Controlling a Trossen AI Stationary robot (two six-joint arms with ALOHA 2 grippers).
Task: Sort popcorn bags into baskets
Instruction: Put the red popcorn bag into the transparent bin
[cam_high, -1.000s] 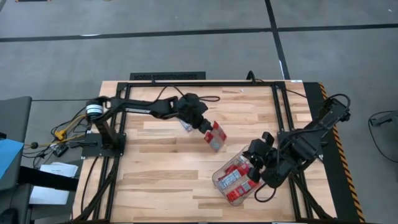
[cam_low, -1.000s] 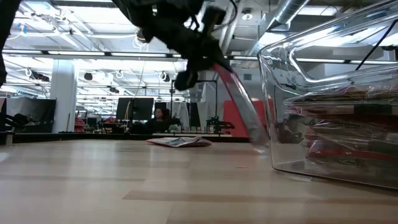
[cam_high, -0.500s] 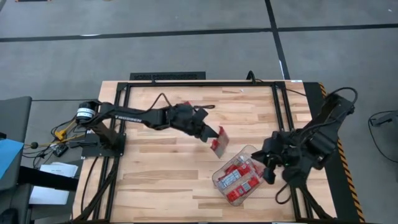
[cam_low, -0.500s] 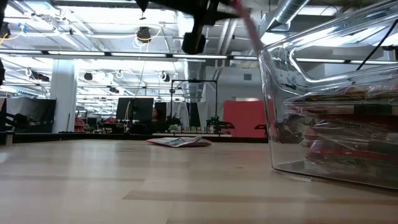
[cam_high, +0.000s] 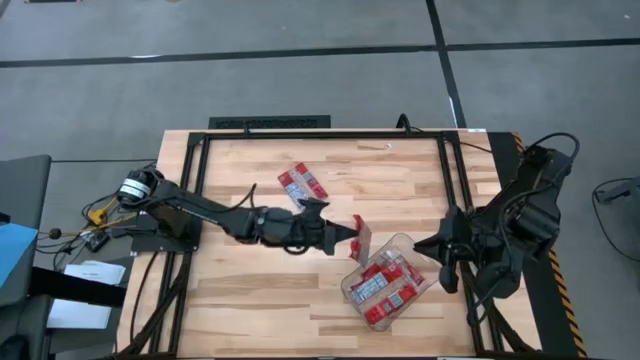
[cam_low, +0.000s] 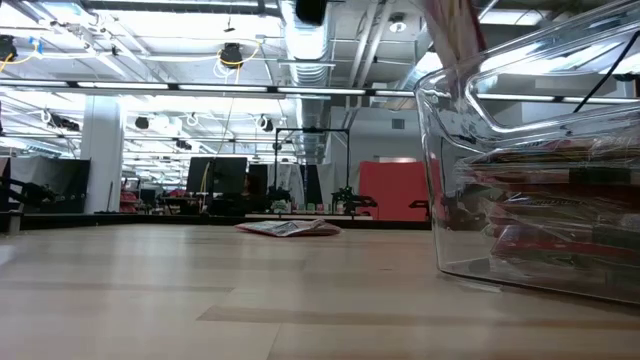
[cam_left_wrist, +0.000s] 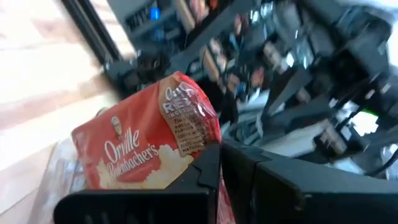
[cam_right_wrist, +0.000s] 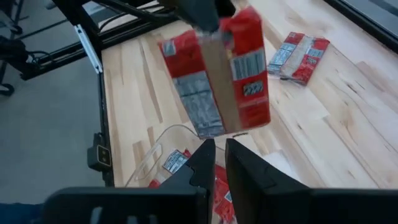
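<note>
Pale wooden planks form the tabletop, framed by black rails and ringed by grey floor. Since the earlier frames, the left arm has been stretched out high over the boards, and the flat red popcorn packet it carries has been brought from mid-table to the near edge of the clear rectangular plastic tub. The left end effector is seen clamped shut on that packet, which is held upright on edge, just above the tub's rim; in the left wrist view the yellow popcorn picture on the packet is shown, pinched between the dark fingers. The right arm has been drawn back toward the table's right side, and its right end effector is held just beside the tub's far corner, fingers nearly together and nothing gripped. Several red packets are packed inside the tub. One more red packet is left lying flat on the boards, well apart from the tub, uncovered by the left arm's move.
</note>
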